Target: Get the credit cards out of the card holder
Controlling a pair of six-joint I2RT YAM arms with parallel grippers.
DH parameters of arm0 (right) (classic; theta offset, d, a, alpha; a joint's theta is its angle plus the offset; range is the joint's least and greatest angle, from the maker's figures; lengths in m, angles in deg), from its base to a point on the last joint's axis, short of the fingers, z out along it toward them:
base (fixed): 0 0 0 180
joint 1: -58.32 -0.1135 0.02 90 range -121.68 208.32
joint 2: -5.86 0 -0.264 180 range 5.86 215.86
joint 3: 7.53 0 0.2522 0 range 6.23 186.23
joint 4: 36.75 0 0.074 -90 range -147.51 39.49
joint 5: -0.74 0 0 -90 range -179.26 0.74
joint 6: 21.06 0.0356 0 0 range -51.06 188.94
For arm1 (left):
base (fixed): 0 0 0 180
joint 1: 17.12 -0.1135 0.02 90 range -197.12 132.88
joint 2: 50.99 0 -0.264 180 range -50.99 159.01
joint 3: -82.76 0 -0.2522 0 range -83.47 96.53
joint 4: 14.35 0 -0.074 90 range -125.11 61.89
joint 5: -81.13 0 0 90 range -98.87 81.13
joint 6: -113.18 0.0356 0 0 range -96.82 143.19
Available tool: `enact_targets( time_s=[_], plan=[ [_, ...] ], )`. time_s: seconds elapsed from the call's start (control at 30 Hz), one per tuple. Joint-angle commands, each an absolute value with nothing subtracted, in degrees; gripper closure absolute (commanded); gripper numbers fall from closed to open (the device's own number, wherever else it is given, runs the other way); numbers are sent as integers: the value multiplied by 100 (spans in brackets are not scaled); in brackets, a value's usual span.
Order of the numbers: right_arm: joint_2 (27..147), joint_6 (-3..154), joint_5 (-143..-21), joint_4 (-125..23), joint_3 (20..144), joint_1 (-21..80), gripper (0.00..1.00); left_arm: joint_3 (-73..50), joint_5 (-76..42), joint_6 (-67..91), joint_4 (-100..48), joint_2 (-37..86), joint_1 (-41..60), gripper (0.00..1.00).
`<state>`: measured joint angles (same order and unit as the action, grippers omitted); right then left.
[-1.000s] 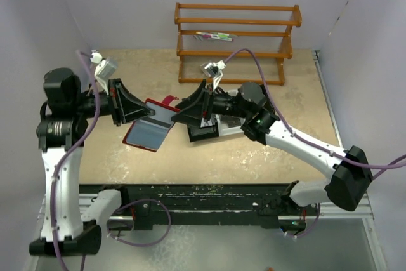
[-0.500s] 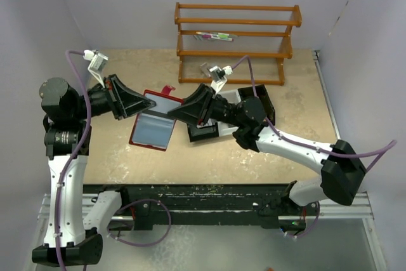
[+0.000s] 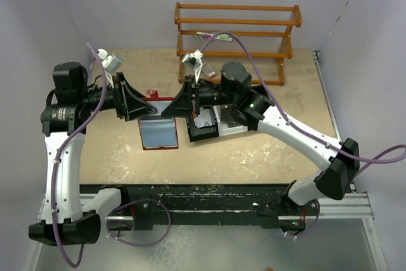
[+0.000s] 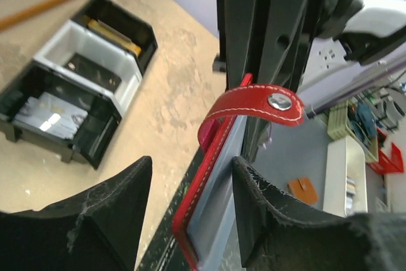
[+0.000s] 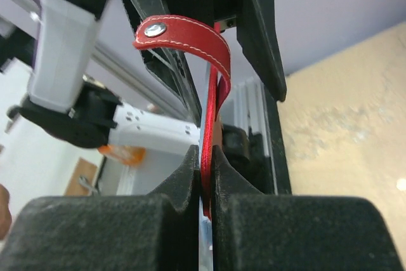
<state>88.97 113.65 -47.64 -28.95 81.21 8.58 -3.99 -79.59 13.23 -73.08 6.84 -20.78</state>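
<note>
The red card holder (image 3: 158, 132) hangs unfolded above the table between my two grippers, its grey-blue sleeve face towards the top camera. My right gripper (image 3: 167, 112) (image 5: 206, 153) is shut on the holder's red edge (image 5: 209, 125), and the snap tab (image 5: 184, 33) curls above the fingers. My left gripper (image 3: 151, 110) (image 4: 191, 169) is open around the holder's other side (image 4: 212, 201); its left finger stands clear of the red edge. A clear plastic packet of small things lies in the tray's end compartment. Whether a card sits in the sleeve cannot be told.
The black-and-white three-compartment tray (image 3: 223, 130) (image 4: 120, 99) lies on the table right of the holder, under the right arm. It holds a gold block (image 4: 114, 36) and a dark block (image 4: 89, 71). A wooden rack (image 3: 235, 42) stands at the back.
My right gripper has shut on the card holder's edge while my left gripper has opened. The holder has swung from tilted to hanging square, and the right arm has reached further left.
</note>
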Motion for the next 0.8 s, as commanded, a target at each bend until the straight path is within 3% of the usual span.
enact_targets(
  time_s=[0.0, 0.23, 0.37, 0.77],
  plan=[
    [9324, 9506, -4085, -6044, 9534, 878, 100, -211, -8303, 3567, -9265, 1035, -2072, 45],
    [9884, 8594, -4209, -7749, 10656, 875, 100, -107, -8622, 4382, -10043, 1116, -2077, 53],
    [10091, 8506, -4204, -7872, 10966, 875, 100, -191, -8806, 4451, -10050, 1051, -2072, 53],
    [10420, 8545, -3749, -7875, 11355, 852, 100, -639, -9462, 3717, -9482, 1086, -2072, 68]
  ],
)
